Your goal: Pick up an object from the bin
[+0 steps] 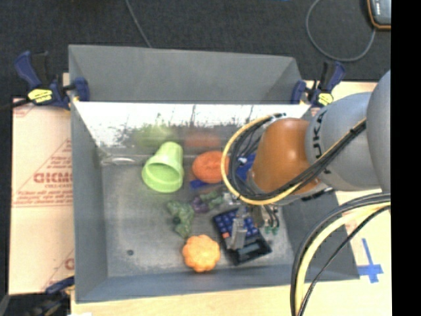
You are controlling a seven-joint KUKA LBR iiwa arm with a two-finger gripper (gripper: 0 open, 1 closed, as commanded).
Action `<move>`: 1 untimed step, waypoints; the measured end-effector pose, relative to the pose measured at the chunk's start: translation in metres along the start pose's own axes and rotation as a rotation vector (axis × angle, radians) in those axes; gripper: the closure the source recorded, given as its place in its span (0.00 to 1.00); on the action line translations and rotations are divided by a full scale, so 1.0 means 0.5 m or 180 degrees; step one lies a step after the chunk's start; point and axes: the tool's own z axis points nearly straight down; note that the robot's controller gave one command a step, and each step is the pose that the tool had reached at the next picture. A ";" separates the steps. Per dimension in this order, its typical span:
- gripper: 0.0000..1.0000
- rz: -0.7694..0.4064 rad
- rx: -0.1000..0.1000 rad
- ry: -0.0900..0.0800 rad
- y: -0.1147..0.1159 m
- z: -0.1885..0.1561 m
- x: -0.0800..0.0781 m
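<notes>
The grey bin [85, 196] is sitting on a light tan surface [197, 12]. The arm [342, 143] is reaching in, its gripper [253, 234] hovering over a blue-black block [225, 224] at the floor's lower right, beside an orange ball [200, 253]. I cannot tell its state.

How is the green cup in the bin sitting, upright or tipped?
Tipped: the green cup lies on its side, its open mouth facing the view's lower left.

Arm [355, 143] hides pt of blue-black obj [227, 226] nr gripper [252, 243].
</notes>
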 end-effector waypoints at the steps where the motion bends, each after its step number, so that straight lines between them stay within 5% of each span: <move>1: 1.00 0.0002 0.0000 0.0011 0.000 -0.064 0.002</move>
